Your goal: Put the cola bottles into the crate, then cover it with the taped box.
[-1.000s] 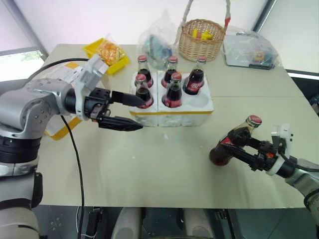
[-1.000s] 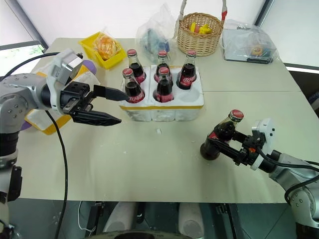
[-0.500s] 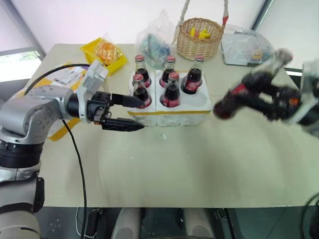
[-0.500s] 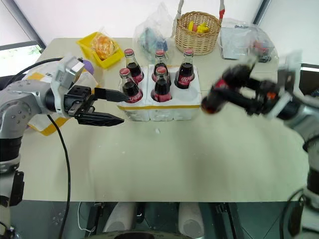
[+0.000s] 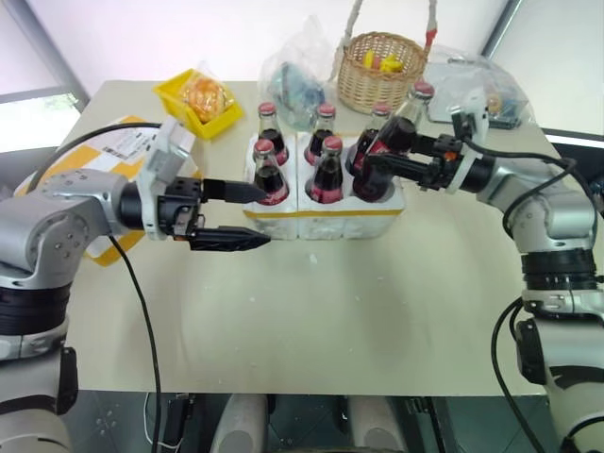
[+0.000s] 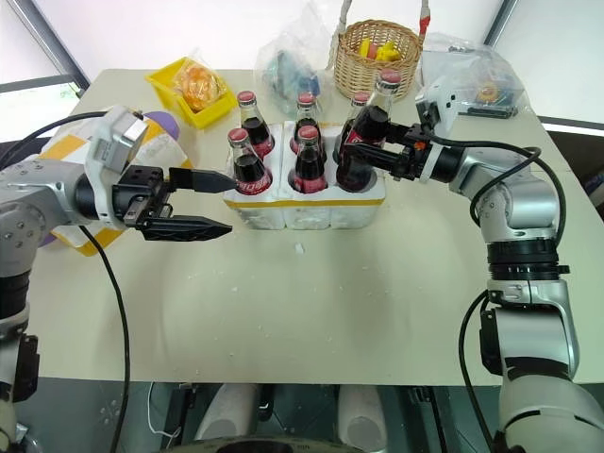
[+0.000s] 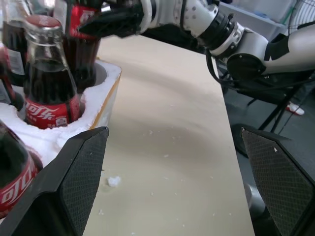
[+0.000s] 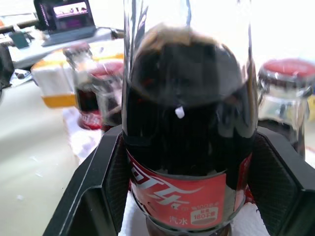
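The right gripper (image 5: 382, 160) pinches a small glass bottle of dark cola with a red cap and red label (image 5: 389, 143), tilted over the near right corner of the low white foam crate with a yellow tape band (image 5: 326, 213). Five matching cola bottles (image 5: 327, 173) stand upright in the crate's holes. The left gripper (image 5: 247, 215) hovers just left of the crate, fingers spread wide and empty. The large white foam box wrapped in yellow tape (image 5: 115, 151) lies at the table's left edge, behind the left arm.

White "180" and Chinese script on the red label of the held cola bottle (image 8: 189, 147).
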Tool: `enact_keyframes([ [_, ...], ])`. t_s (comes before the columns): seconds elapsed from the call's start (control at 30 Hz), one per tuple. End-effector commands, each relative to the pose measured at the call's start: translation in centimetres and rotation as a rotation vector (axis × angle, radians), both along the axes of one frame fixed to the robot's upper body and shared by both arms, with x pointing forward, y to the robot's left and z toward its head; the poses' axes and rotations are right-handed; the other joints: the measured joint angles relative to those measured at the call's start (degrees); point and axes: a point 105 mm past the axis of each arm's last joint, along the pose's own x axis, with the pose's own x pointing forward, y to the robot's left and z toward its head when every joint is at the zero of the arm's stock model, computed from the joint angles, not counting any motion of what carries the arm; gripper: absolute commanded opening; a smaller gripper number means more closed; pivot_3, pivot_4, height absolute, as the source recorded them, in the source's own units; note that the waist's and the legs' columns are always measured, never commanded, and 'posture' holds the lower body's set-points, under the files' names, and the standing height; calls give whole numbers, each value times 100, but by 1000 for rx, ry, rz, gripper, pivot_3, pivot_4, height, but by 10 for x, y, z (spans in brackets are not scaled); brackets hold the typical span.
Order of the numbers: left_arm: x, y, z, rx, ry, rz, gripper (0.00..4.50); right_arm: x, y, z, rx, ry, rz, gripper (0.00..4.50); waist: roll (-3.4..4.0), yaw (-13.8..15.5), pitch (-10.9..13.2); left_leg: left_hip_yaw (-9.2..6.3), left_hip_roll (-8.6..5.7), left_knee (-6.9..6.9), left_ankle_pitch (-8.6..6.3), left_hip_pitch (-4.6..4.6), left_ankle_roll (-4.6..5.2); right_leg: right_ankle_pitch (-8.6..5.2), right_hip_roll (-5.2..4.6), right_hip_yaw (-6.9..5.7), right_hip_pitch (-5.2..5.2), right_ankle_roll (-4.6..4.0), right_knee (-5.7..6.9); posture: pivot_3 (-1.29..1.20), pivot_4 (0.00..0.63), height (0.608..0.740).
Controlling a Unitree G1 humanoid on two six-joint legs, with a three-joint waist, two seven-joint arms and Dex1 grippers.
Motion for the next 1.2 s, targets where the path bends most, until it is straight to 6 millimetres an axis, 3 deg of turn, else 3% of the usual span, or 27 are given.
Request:
enact_keyframes([
  [0.03, -6, 3, 10, -4, -49, 12, 4500, 3, 1, 15, -30, -82, 4, 2673, -1, -3, 0, 0, 0, 2, 0, 1, 0, 0, 0, 0, 0, 0, 3, 0, 150, 737],
  [0.13, -6, 4, 11, -6, -51, 19, 4500, 2, 5, 7, -63, -61, 33, 2673, -1, -8, -1, 0, 0, 2, 2, 4, -3, 2, 0, 0, 1, -3, 7, 0, 150, 737],
  [0.2, -6, 4, 11, -6, -52, 22, 4500, 1, 8, 6, -71, -57, 49, 3729, -1, -18, -1, -1, 1, 2, 2, 6, -3, 2, 1, 0, 1, -3, 9, 0, 150, 737],
  [0.27, -6, 5, 11, -6, -53, 24, 4500, 0, 9, 8, -72, -62, 57, 4426, -1, -22, -1, -1, 2, 1, 2, 6, -3, 2, 3, 0, 0, -4, 9, 0, 150, 737],
  [0.53, -6, 5, 13, -9, -60, 31, 4500, 3, 1, 21, -67, -90, 29, 4426, -1, -16, 0, -1, 2, 1, 2, 6, -3, 2, 4, 0, 0, -4, 9, 0, 150, 737],
  [0.97, -2, 4, 14, -14, -72, 28, 4500, -2, -5, 20, -62, -79, 29, 4426, -1, -20, 0, -1, 3, 0, 2, 6, -3, 2, 4, 0, 0, -4, 9, 0, 150, 737],
  [1.07, -1, 3, 15, -16, -76, 28, 4500, -4, -3, 18, -68, -77, 39, 3573, 0, -18, 0, -1, 3, 0, 2, 6, -3, 2, 4, 0, 0, -4, 9, 0, 150, 737],
  [1.13, -1, 3, 16, -16, -77, 29, 4500, -5, -2, 17, -77, -79, 43, 2653, -1, -13, 0, -1, 3, 0, 2, 5, -3, 2, 4, 0, 0, -4, 9, 0, 150, 737],
  [1.2, 0, 3, 16, -15, -77, 29, 4500, -4, -2, 17, -77, -76, 40, 2653, 0, -11, 0, -1, 3, 0, 2, 5, -3, 2, 4, 0, 0, -4, 8, 0, 150, 737],
])
